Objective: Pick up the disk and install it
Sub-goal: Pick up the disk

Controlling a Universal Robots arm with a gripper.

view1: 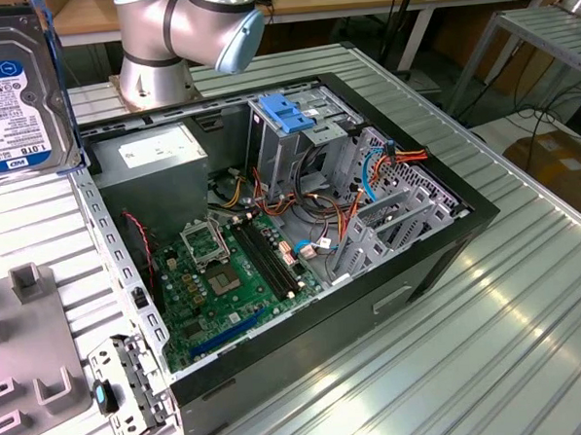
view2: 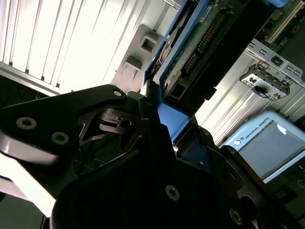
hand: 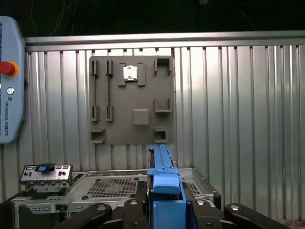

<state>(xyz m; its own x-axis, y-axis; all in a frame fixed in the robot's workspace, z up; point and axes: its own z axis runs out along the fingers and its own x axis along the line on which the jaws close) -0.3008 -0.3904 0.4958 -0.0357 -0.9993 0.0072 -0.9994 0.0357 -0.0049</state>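
Ribbed metal table (view1: 511, 342), gripper (hand: 165, 206) apparently clamping disk (view1: 16, 95) aloft

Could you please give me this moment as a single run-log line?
gripper: shut on the disk | the disk: lifted, outside the computer case | install: not yet done

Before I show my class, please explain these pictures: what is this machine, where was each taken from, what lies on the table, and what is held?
It is a silver robot arm standing on a ribbed aluminium table. The exterior view looks on from off the arm; both wrist views ride on the arm by its black gripper. On the table lie an open black computer case and a grey slotted holder plate. The gripper is shut on a flat dark-metal disk with blue plastic rails, held in the air outside the case.
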